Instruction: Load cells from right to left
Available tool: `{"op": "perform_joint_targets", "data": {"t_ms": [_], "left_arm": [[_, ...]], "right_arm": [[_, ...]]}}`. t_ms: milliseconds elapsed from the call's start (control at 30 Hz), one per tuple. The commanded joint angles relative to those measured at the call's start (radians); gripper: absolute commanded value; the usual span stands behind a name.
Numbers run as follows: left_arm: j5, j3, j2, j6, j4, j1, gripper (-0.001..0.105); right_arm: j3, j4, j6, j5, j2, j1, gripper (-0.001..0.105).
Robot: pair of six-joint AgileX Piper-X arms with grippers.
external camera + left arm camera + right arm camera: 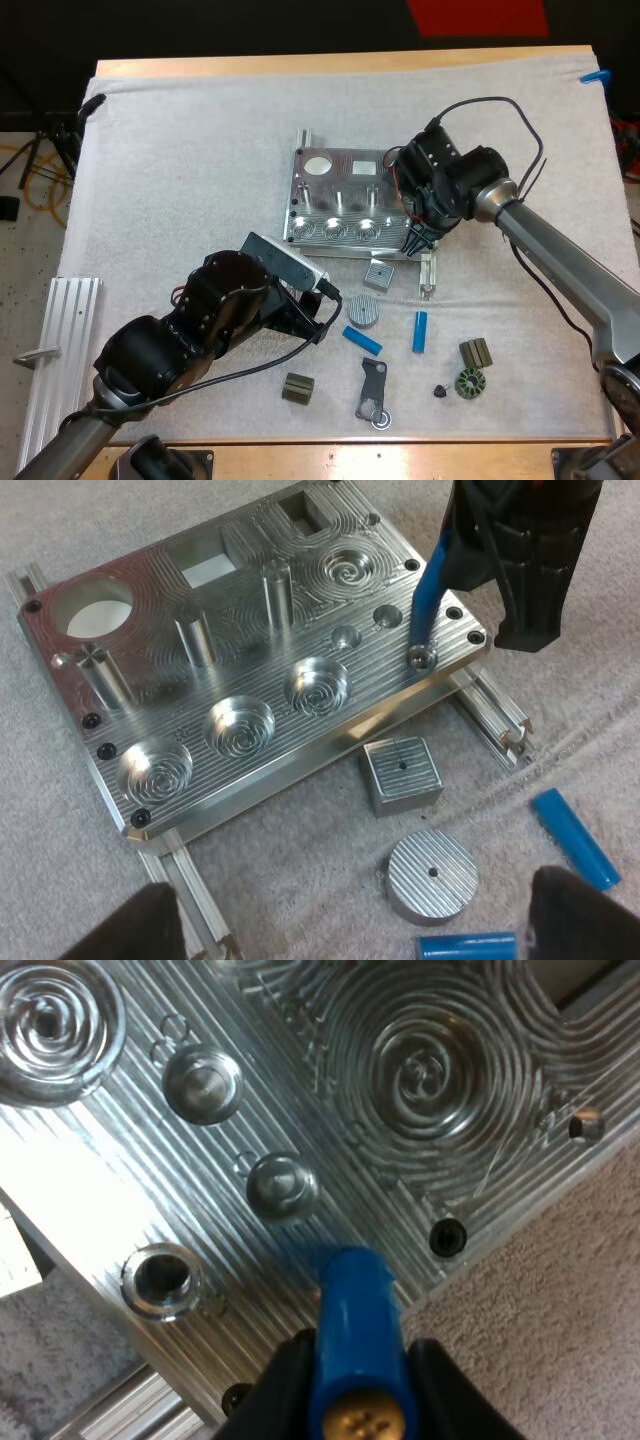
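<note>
Left jaws apart, right jaws gripping blue cell point(358, 1330) at corner hole point(421, 658) of fixture point(230, 610)

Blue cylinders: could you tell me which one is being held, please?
The cylinder in the right gripper, nearly upright over the fixture's corner; the other two lie on the mat.

This looks like a robotics lab or workshop bench to me: a wooden table point(300, 66) with a white mat point(180, 180), a machined metal fixture point(335, 195) under my right claw point(415, 238), a metal disc point(363, 310) and a metal block point(378, 273) lying loose just ahead of my left claw point(322, 322).
</note>
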Motion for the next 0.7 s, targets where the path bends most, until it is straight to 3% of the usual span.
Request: {"op": "perform_joint_targets", "data": {"t_ms": [0, 67, 133, 400, 667], "left_arm": [[-0.020, -0.006, -0.007, -0.001, -0.011, -0.007, 0.069], [-0.020, -0.006, -0.007, -0.001, -0.011, -0.007, 0.069], [-0.020, -0.006, -0.007, -0.001, -0.011, -0.007, 0.069], [-0.020, -0.006, -0.007, -0.001, -0.011, -0.007, 0.069], [-0.020, -0.006, -0.007, -0.001, -0.011, -0.007, 0.069]], "right_arm": [[-0.003, -0.015, 0.006, 0.028, 0.010, -0.006, 0.015], [-0.003, -0.015, 0.025, 0.011, 0.008, -0.006, 0.032], [-0.003, -0.015, 0.026, 0.013, 0.008, -0.006, 0.039], [-0.003, -0.053, 0.062, -0.043, -0.020, -0.006, 0.039], [-0.003, -0.077, 0.064, -0.036, -0.064, -0.006, 0.039]]}}
